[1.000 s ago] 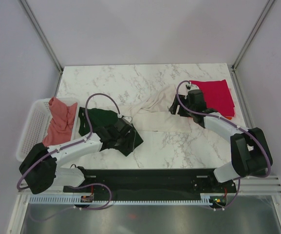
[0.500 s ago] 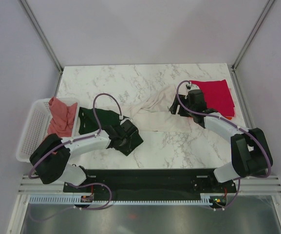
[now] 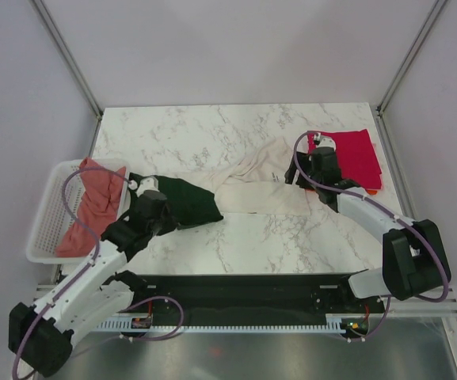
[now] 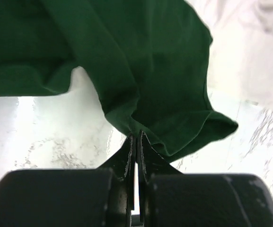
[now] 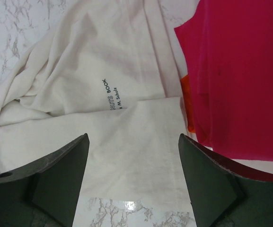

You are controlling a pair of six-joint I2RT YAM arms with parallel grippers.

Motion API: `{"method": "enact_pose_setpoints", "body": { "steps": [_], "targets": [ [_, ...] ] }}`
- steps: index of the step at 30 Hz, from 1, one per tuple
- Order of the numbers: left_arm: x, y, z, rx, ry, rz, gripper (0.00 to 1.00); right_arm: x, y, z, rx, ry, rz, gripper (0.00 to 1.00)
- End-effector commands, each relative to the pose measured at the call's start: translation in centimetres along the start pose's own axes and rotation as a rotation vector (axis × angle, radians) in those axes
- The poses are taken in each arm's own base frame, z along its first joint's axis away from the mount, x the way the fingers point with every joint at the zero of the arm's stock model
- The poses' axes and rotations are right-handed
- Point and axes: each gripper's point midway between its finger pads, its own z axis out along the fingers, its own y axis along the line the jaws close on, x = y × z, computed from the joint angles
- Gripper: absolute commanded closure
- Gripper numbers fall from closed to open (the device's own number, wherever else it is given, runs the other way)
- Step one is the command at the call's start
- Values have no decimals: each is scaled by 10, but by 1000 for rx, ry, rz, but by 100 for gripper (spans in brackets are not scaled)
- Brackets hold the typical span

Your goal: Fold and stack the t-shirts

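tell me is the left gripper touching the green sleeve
Touching. The left wrist view shows the left gripper shut, its tips pinching a fold at the edge of the green sleeve, with no gap between them.

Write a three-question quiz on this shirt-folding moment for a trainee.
1. True or false: the right jaws stand open over the cream t-shirt.
2. What do the left jaws pinch? A) dark green sleeve B) a towel C) a sponge.
3. Fill in: the salmon-pink t-shirt lies in the white ___.
Key: 1 true; 2 A; 3 basket.
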Motion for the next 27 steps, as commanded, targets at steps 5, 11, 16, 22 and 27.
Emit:
{"method": "enact_pose_setpoints", "body": {
  "steps": [5,11,16,22,27],
  "targets": [
    [-24,20,-18,25,-97,-163,98,-19,-22,-9,108,-82,55,9],
    [-55,32,-43,-26,-242,-217,98,-8,-28,-3,128,-47,72,11],
    [-103,46,-108,-60,-475,-324,98,-6,-25,6,118,-23,61,15],
    [-134,66,-160,-106,-672,-357,98,-10,-16,26,116,4,69,22],
    [-140,83,-183,-177,-741,-363,98,-4,-10,39,119,34,57,25]
  ]
}}
